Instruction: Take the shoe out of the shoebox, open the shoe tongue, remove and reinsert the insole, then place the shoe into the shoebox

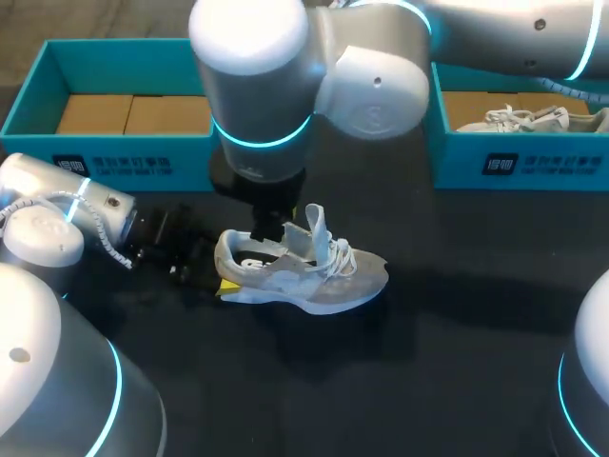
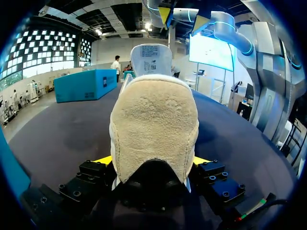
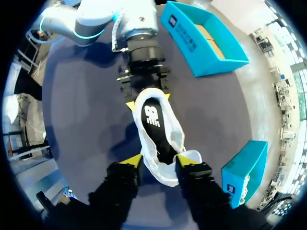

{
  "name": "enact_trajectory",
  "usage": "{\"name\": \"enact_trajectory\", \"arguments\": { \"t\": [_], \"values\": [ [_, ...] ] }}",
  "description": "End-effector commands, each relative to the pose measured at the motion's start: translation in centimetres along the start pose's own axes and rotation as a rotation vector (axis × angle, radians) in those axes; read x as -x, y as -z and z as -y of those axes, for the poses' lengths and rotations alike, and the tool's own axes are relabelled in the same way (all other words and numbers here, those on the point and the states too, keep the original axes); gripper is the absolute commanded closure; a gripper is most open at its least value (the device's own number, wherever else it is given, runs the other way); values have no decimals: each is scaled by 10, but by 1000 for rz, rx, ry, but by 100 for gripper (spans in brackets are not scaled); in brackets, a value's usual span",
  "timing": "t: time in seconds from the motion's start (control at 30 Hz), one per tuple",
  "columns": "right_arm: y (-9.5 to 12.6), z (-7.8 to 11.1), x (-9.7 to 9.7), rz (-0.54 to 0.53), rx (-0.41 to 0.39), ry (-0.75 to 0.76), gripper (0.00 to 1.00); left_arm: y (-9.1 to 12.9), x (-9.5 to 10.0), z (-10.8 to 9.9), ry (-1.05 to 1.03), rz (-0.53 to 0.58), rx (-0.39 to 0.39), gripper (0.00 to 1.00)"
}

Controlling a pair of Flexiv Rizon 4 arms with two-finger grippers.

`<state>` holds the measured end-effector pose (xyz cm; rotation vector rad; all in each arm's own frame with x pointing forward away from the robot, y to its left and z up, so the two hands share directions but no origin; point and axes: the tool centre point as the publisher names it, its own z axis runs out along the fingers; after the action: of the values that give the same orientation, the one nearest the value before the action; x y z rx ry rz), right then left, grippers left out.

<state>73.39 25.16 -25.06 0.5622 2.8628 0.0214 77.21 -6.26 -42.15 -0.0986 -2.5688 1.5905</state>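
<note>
**A:** Where is the shoe [image 1: 304, 271] seen?

**B:** It is laid on the dark table [image 1: 428, 381], a little left of the middle of the head view. It is out of both boxes, and its toe is pointed to the right.

**A:** How is it held?

**B:** The heel is pinched by the left gripper [image 2: 152, 163]. A yellow fingertip [image 2: 102, 160] is pressed to each side of it.

**A:** And the right gripper [image 3: 159, 160]?

**B:** It is hung over the shoe from above. The tongue [image 3: 165, 171] is stood up right at it. The insole [image 3: 153, 129] is seen ahead of it, down in the open shoe. Nothing is gripped there yet.

**A:** What else is set out?

**B:** The left shoebox [image 1: 114, 162] is placed in the upper left, with brown card [image 1: 133, 114] inside. The right shoebox [image 1: 533, 162] is placed in the upper right, and a second shoe [image 1: 523, 119] is laid in it.
</note>
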Motion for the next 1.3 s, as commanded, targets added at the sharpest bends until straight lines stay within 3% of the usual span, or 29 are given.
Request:
{"name": "enact_trajectory", "arguments": {
  "t": [0.03, 0.63, 0.77, 1.03, 1.3],
  "values": [
    [-19, -15, -5, -21, -17, 14, 100, -1, 1, -1, 0, 0, 0, 100],
    [-65, -31, -6, -61, -43, 86, 100, -1, 1, -1, 0, 0, 0, 100],
    [-86, -28, 3, -86, -66, 104, 100, -1, 1, -1, 0, 0, 0, 100],
    [-106, -28, 13, -115, -91, 123, 100, -1, 1, -1, 0, 0, 0, 100],
    [-116, -22, 6, -144, -110, 120, 100, -1, 1, -1, 0, 0, 0, 100]
  ]
}}
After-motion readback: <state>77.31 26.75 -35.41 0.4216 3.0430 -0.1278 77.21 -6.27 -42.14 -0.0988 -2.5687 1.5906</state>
